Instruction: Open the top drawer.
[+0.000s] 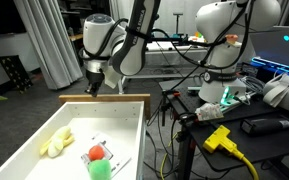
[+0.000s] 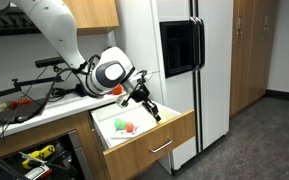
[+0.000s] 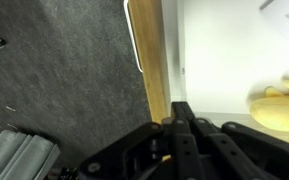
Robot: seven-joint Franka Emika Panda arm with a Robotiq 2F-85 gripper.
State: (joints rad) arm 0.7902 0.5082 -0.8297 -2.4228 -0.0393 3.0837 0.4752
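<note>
A kitchen corner with a white fridge (image 2: 176,60) and wood cabinets sits around me, and grey carpet (image 3: 64,80) covers the floor below. The top drawer (image 2: 159,140) stands pulled well out from under the counter. Its tan front faces the room and its white inside is open to view in both exterior views. My gripper (image 2: 152,110) hangs at the drawer's front rim (image 1: 104,98), reaching down from my arm. In the wrist view my gripper (image 3: 181,125) sits right at the end of the wooden rim strip (image 3: 154,70), with carpet on one side and the white drawer floor on the other. My fingers look drawn together there, with only a thin line between them. I cannot tell whether they touch the wood. Inside the drawer lie a yellow toy (image 1: 56,143), a red ball (image 1: 96,153) and a green ball (image 1: 101,170), with the two balls close together.
</note>
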